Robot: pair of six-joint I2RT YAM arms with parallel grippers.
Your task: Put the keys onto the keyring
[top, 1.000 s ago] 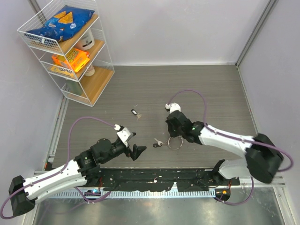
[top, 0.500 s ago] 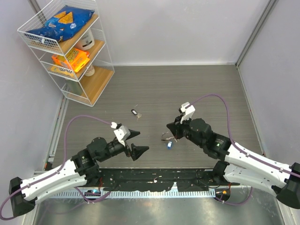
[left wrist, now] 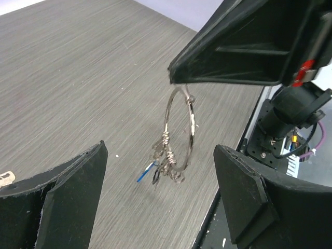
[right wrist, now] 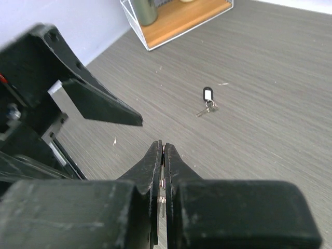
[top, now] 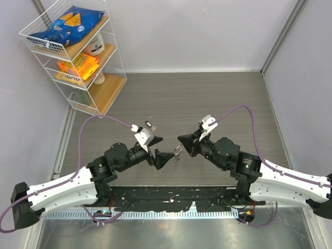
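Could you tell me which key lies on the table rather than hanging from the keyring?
The tagged key, alone on the table; the others dangle from the keyring in the right gripper.

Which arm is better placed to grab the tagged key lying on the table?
Left. The left gripper is open and empty, and the tagged key lies well below it. The right gripper is shut on the keyring, holding it up.

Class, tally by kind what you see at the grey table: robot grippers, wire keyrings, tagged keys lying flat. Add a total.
Grippers: 2 (left gripper, right gripper)
Keyring: 1
Tagged key lying flat: 1
Total: 4
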